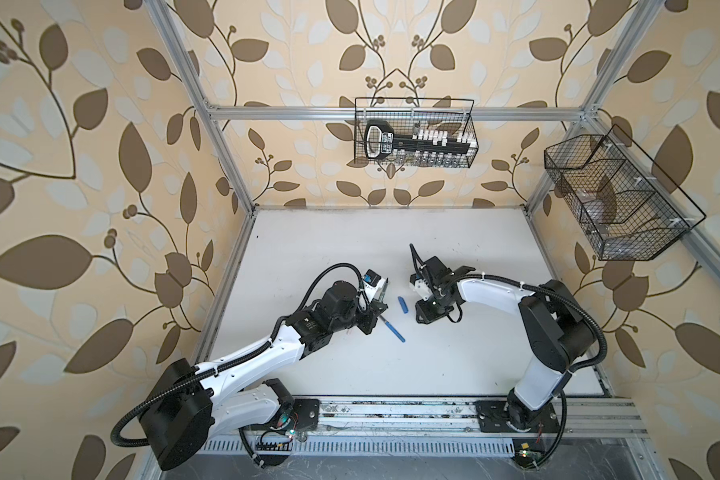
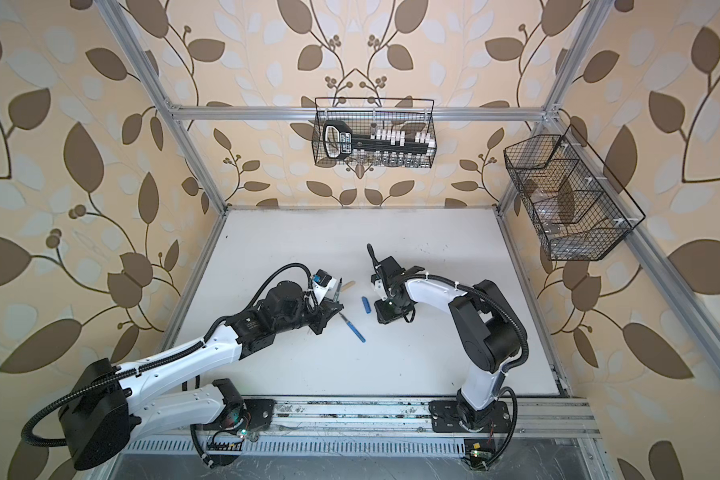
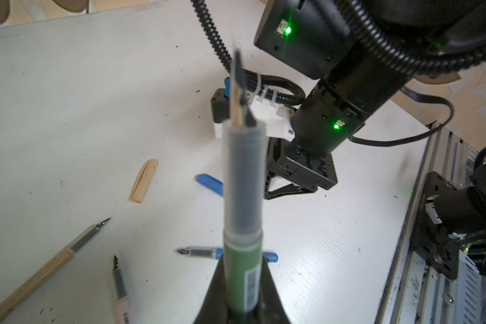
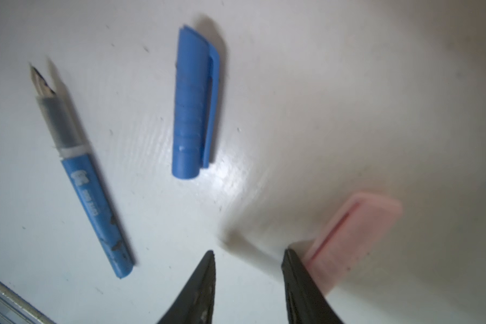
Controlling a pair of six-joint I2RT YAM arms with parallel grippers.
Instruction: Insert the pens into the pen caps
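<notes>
Green pen [image 3: 243, 196] clamped in left gripper [image 3: 242, 269], jaws closed tight on the barrel, bare nib pointing away from the jaws.

Landmark: blue cap [image 4: 194, 106], lying flat on the white table [image 1: 391, 374].
- Blue pen [image 4: 87, 179] lies just beside it, uncapped, not touching.
- Tan cap [image 3: 144, 179] is near it, on the left gripper's side.
- Pink cap [image 4: 351, 241] is near it on the opposite side, by the outer face of one finger of the right gripper [image 4: 249, 252]. Contact unclear, blurred.
- Right jaws stand apart, nothing between them.
- Tan pen [image 3: 48, 269] and whitish-pink pen [image 3: 120, 283] lie farther from the blue cap, past the blue pen, both uncapped.
</notes>
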